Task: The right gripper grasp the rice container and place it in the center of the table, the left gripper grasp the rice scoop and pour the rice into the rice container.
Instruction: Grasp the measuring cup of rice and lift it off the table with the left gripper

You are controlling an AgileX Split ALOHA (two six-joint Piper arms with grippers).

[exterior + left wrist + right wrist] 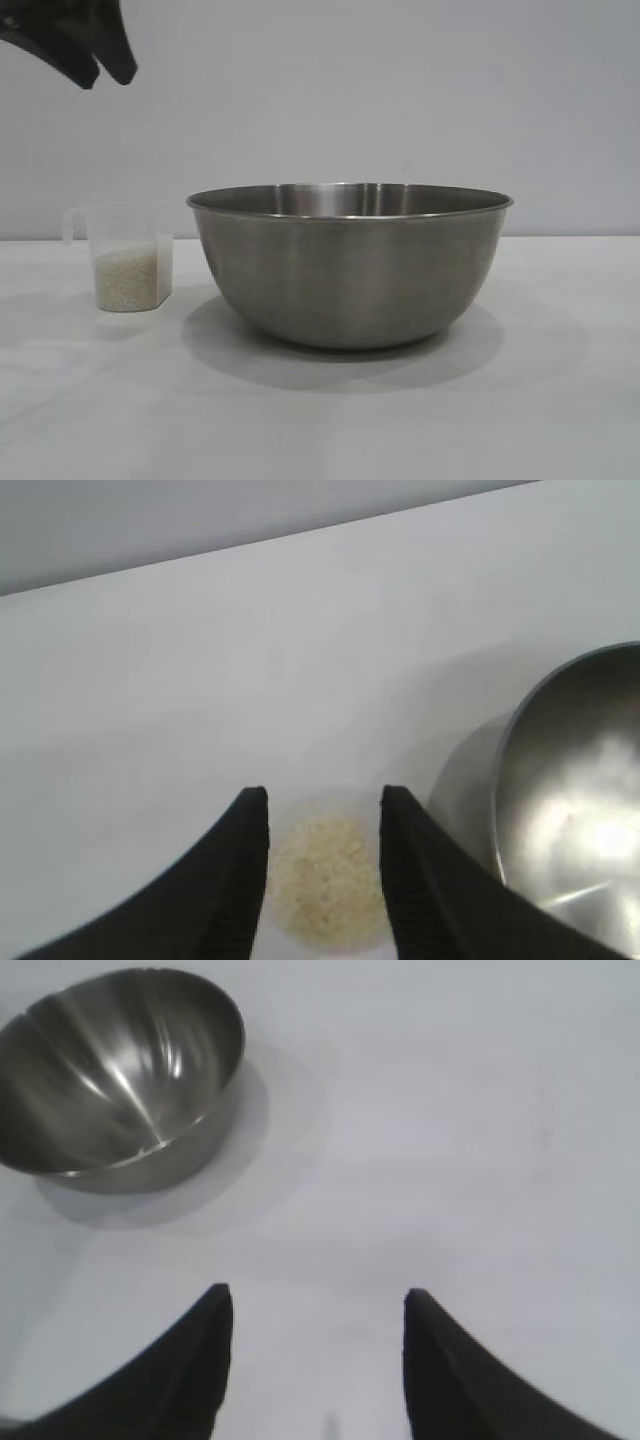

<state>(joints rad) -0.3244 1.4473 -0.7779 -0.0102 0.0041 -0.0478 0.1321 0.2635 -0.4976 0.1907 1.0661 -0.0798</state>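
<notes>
The bowl (350, 265) is already set on the desk (560, 400) at the middle of the exterior view, with the scoop (130, 258) of rice (126, 278) just beside it at the left. The pouring is not yet done. The left end effector (323, 875) is half open above the scoop, holding nothing; the right end effector (315, 1360) is open and empty, apart from the bowl.

No text, label, brand, number or sign is readable in any view; all visible surfaces are without print.
</notes>
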